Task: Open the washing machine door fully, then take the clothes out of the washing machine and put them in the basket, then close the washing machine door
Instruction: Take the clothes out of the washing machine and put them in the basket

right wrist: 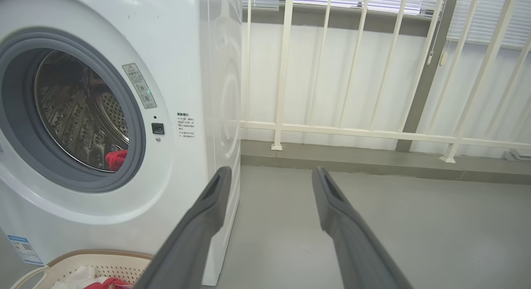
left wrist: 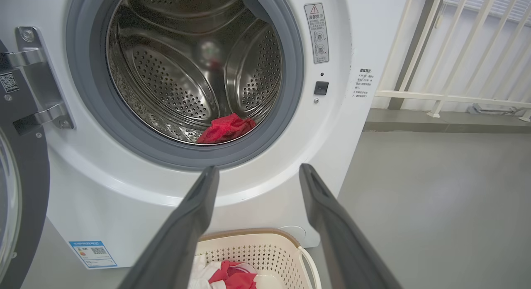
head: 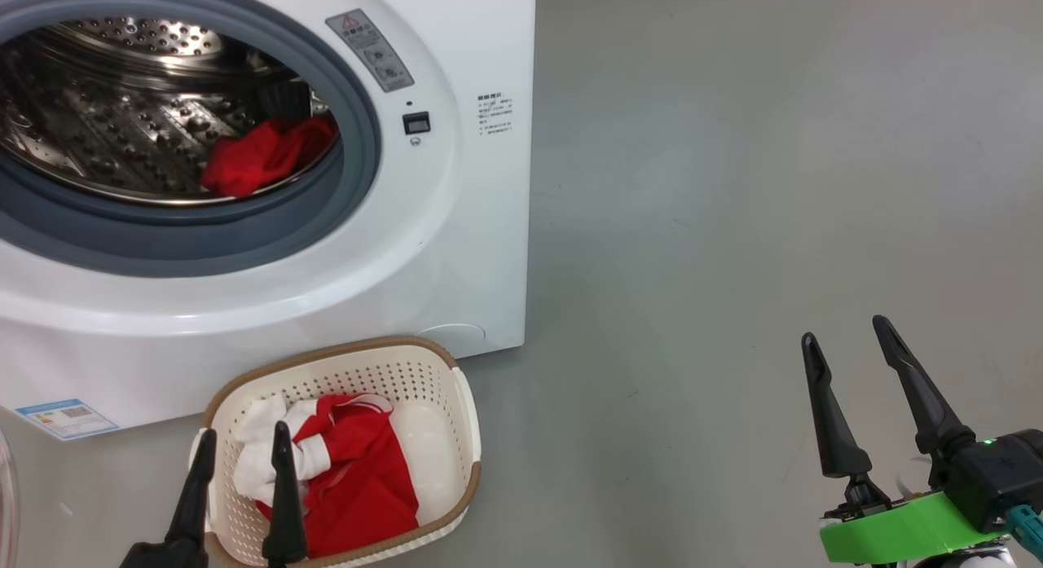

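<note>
Head view, floor: a smooth grey floor (head: 733, 185) carried the white washing machine (head: 456, 250), with the basket (head: 468, 421) just in front of it.
Head view, clothes: a red garment (head: 265, 156) lay at the drum's lower right lip. Red-and-white clothes (head: 363, 470) lay in the basket.
Head view, hands: the left hand (head: 244, 429) hovered over the basket's left half, fingers spread and empty. The right hand (head: 844, 328) stood well apart over the floor, also spread and empty (a green band at its wrist).
Left wrist view, room: the washing machine door (left wrist: 25, 189) hung open at the left edge, and a cream railing (left wrist: 448, 98) stood beyond the machine.
Left wrist view, pose: the fingers pointed at the machine's front below the opening, above the basket.
Right wrist view, room: the railing and window blinds (right wrist: 489, 15) lined the back wall.
Right wrist view, pose: the fingers aimed past the machine's right corner.
</note>
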You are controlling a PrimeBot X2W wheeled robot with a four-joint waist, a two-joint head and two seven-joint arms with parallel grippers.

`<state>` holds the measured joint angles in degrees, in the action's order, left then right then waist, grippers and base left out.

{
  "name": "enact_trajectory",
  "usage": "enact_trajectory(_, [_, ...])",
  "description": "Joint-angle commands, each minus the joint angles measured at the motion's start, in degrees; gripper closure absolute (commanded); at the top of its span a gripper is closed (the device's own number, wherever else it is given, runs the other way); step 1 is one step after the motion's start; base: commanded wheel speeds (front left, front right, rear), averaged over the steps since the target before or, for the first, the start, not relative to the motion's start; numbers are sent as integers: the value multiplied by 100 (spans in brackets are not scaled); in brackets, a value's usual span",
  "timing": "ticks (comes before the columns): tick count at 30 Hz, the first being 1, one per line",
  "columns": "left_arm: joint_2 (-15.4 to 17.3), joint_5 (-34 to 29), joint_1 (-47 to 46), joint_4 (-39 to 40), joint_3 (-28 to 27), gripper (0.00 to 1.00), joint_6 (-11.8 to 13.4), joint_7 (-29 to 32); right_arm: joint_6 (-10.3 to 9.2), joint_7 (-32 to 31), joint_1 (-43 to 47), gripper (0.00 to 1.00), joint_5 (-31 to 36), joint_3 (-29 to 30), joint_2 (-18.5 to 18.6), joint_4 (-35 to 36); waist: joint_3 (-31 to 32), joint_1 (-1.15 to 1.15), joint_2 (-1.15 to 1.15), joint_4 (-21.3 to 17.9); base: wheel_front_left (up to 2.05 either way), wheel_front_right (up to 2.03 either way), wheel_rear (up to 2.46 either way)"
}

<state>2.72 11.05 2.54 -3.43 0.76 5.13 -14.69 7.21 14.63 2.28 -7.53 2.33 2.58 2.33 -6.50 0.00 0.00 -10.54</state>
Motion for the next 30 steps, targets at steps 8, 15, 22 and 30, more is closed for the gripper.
enact_trajectory(8, [17, 19, 42, 135, -102, 0, 66, -30, 28, 37, 74, 0, -41, -141, 31, 161, 57, 0, 0, 34, 0, 0, 0])
enact_trajectory(15, [17, 30, 13, 172, -64, 0, 97, -30, 28, 37, 63, 0, -54, -166, 31, 183, 5, 0, 0, 68, 0, 0, 0])
enact_trajectory(22, [16, 40, -147, 224, -4, 0, 151, -30, 28, 37, -36, 0, -59, -240, 31, 230, -231, 0, 0, 84, 0, 0, 0])
enact_trajectory(30, [16, 0, -589, 199, 135, 0, 266, -30, 28, 37, -269, 0, -90, -329, 35, 247, -644, 0, 0, 99, 0, 0, 0])
